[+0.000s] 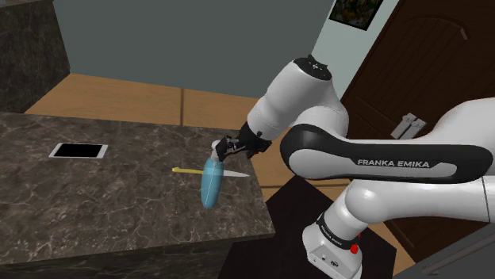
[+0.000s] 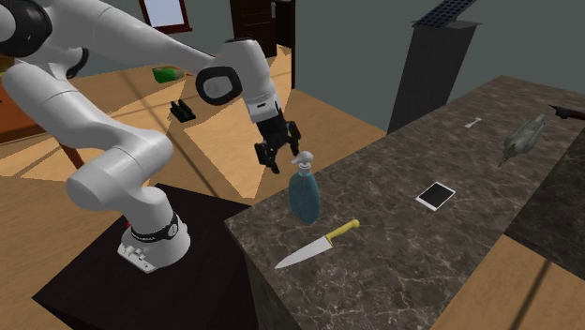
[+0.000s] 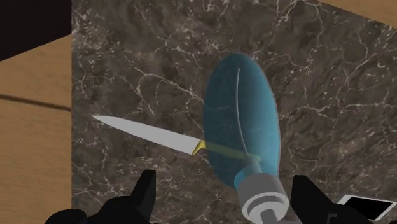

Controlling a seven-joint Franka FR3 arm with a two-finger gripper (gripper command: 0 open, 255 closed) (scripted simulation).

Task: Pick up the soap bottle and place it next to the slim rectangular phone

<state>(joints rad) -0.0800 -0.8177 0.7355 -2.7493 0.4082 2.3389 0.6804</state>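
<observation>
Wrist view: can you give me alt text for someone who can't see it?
A blue soap bottle with a grey pump stands on a dark marbled counter, its top untouched between the fingers of the open black gripper. A silver-bladed knife lies beside it, and a corner of a white phone shows near one finger.

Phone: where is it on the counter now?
The slim black-screened, white-rimmed phone lies flat on the dark marble counter, at the shoulder view's left, well apart from the blue teardrop soap bottle and yellow-handled knife.
</observation>
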